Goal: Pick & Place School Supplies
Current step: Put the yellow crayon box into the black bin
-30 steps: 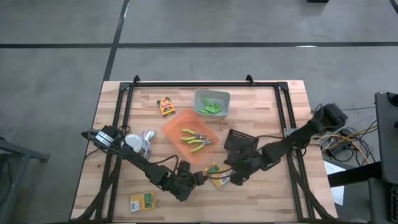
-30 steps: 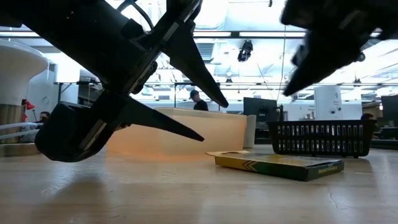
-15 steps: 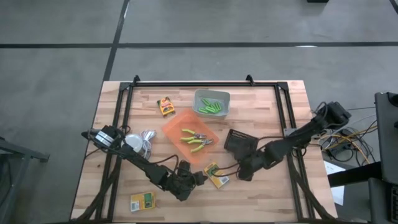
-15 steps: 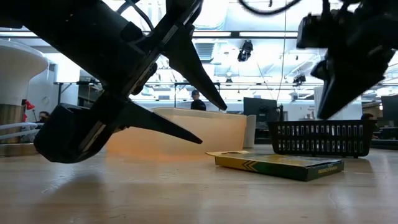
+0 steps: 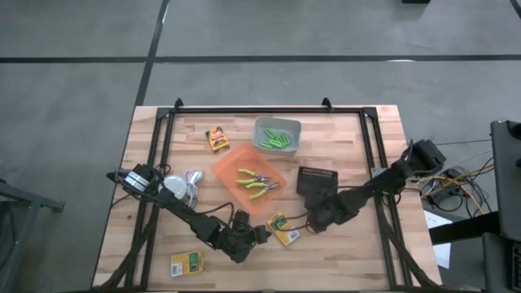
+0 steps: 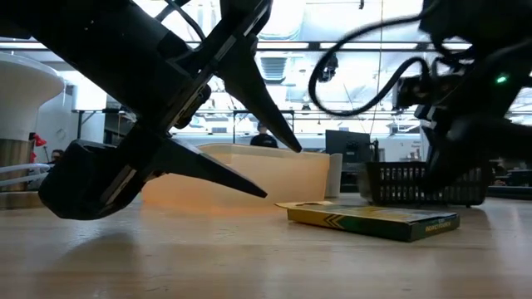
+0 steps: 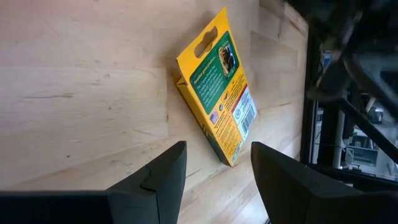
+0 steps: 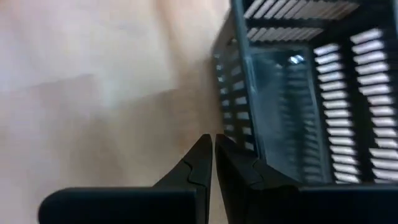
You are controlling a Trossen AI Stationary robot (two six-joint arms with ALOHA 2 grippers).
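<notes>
A yellow-and-green printed box [image 5: 283, 229] lies flat on the wooden table near the front middle. My left gripper [image 5: 259, 233] is open and slants down toward the box from the table's left, just short of its end [image 7: 217, 93]. My right gripper [image 5: 314, 222] is shut and points steeply down just right of the box, against the near side of a black mesh basket [image 8: 311, 81]. Two more boxes lie at the front left [image 5: 186, 263] and far left [image 5: 216, 138]. Green markers [image 5: 277, 140] lie in the grey bin, green-handled pliers [image 5: 256, 182] in the orange bin.
The grey bin [image 5: 291, 127] stands at the far middle and the orange bin [image 5: 228, 167] in front of it. The black basket [image 5: 316, 181] sits right of the orange bin. A white round thing with a coiled cable [image 5: 183, 187] lies at the left. Bare wood shows front right.
My right gripper has sunk toward the table and tipped more steeply downward, drawing away from the box toward the black basket, still shut. The box has stayed where it was.
</notes>
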